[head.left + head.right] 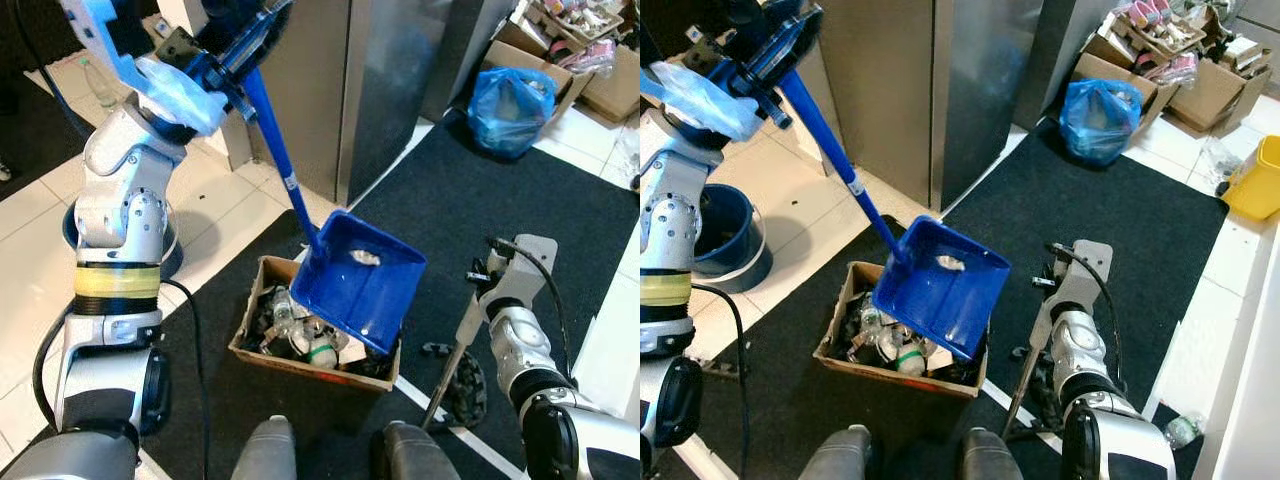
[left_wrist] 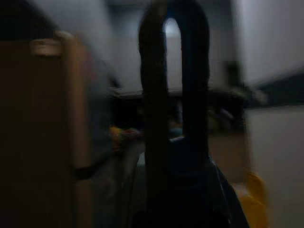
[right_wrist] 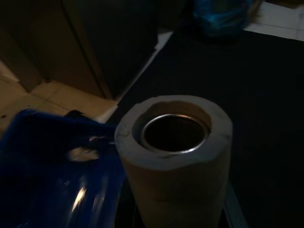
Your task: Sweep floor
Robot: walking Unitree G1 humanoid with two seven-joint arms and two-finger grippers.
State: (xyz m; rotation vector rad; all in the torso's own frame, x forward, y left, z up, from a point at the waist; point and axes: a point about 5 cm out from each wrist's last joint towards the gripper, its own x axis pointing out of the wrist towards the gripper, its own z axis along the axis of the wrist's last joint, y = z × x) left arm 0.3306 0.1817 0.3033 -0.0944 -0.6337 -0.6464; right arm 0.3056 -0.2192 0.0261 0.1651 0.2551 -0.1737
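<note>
A black mat (image 1: 480,210) covers the floor between pale tiles (image 1: 30,260) and a tall steel cabinet (image 1: 380,70). Boxes of clutter (image 1: 1160,50) and a blue bag (image 1: 512,105) sit at the far edge of the mat, and a blue bucket (image 1: 725,235) stands on the tiles. On the mat's near edge is a cardboard box (image 1: 300,335) full of rubbish. A blue dustpan (image 1: 360,280) hangs tilted over it, a pale scrap lying in the pan. The left gripper (image 1: 215,60) is raised high at the top of the dustpan's long handle, apparently clamped on it, though the wrist picture is too blurred to be sure. The right gripper (image 1: 490,285) grasps the upright broom handle (image 1: 455,355) beside the box.
</note>
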